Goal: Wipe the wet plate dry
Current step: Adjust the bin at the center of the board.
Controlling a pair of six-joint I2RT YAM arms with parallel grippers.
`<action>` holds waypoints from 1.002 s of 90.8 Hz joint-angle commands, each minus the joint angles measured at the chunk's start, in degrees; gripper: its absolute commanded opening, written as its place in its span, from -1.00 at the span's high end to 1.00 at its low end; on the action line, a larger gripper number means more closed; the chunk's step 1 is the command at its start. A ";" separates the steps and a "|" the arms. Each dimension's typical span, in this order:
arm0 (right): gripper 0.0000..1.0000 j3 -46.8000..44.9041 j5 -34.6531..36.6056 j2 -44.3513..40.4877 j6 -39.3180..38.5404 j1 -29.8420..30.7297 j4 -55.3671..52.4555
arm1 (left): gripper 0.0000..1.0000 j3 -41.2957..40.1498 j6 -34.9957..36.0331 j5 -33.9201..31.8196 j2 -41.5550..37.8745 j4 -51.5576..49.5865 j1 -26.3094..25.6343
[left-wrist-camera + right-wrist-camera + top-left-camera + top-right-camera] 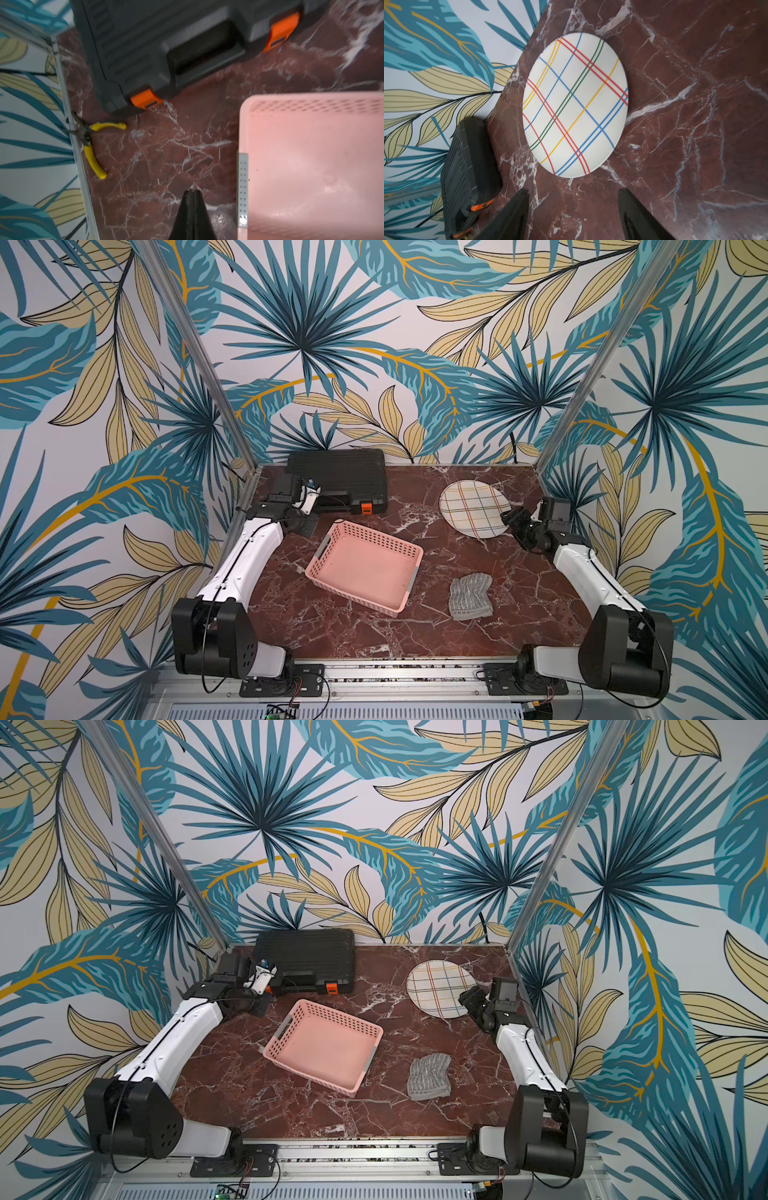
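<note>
Worktop (374,635): red-brown marble slab with white veins, walled on three sides by leaf-print panels.

Black ribbed plastic tool case with orange latches (338,477): lies flat at the far edge, left of centre, lid closed.

Pink perforated plastic basket (374,537): near the middle of the worktop, turned at an angle, nothing visible inside. Grey strips on its two short sides.

Round white plate with red, blue, yellow and green crossing lines (471,506): flat on the worktop at the far right, well apart from the basket. No cloth on it. Same position in both top views (440,988). Water on its face cannot be made out.

Grey striped folded cloth (471,597): on the worktop to the right of the basket, nearer the front than the plate, apart from both.

Right gripper (573,193): jaws spread wide, nothing between them. In the right wrist view the plate (575,104) lies ahead of the fingertips with bare marble between. In a top view it sits at the plate's right-front edge (513,518).

Left gripper (192,193): jaws pressed together, holding nothing, over bare marble between the basket and the left wall, near the tool case.

Yellow-handled pliers (91,153): handles splayed, lying against the left wall rail just beside the tool case corner.
</note>
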 commanded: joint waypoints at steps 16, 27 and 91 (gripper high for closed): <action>-0.45 -4.47 -0.77 -10.89 -5.38 3.18 -1.81 | 1.00 -8.19 4.12 0.40 3.91 -0.87 0.45; -0.46 -5.32 -3.16 -13.40 -5.69 3.30 0.37 | 1.00 -10.53 7.32 11.89 2.96 -2.59 0.28; -0.66 -11.35 16.05 -12.81 -18.28 8.61 14.72 | -0.68 -15.66 8.01 26.32 -8.45 5.15 -5.87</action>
